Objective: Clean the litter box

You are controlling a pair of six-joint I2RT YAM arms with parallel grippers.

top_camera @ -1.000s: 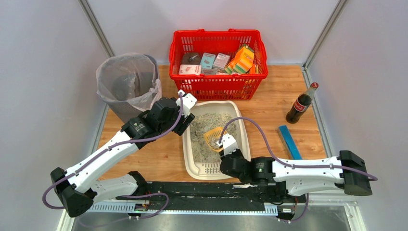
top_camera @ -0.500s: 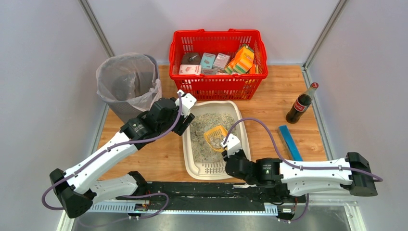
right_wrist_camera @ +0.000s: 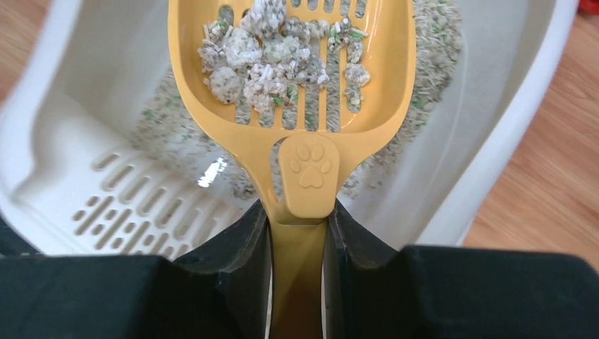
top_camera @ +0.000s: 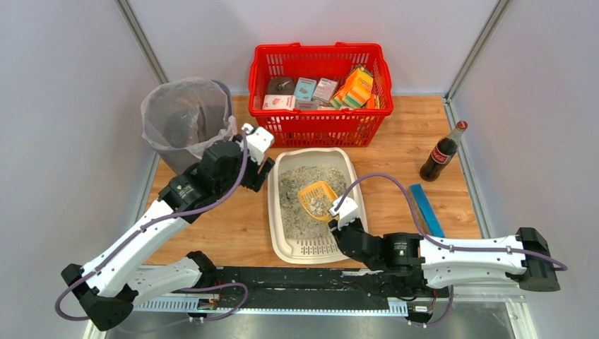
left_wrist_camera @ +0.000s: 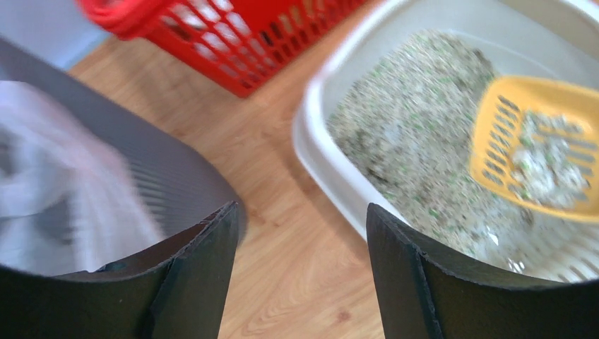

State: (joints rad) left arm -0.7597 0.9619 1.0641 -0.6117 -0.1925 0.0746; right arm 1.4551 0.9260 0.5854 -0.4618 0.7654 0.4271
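- Right gripper is clamping the yellow scoop by its handle (litter clumps riding in the bowl).
- Litter box is sitting mid-table, directly under the scoop.
- Left gripper is hanging open, empty, between the box's far-left corner and the bin.

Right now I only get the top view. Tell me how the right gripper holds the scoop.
Observer: In the right wrist view, the right gripper is shut on the handle of the scoop, just below its paw-print tab.
Operator: Now check the other one.
Observer: The left gripper is open with nothing between its fingers. Its wrist view shows table under the gap.
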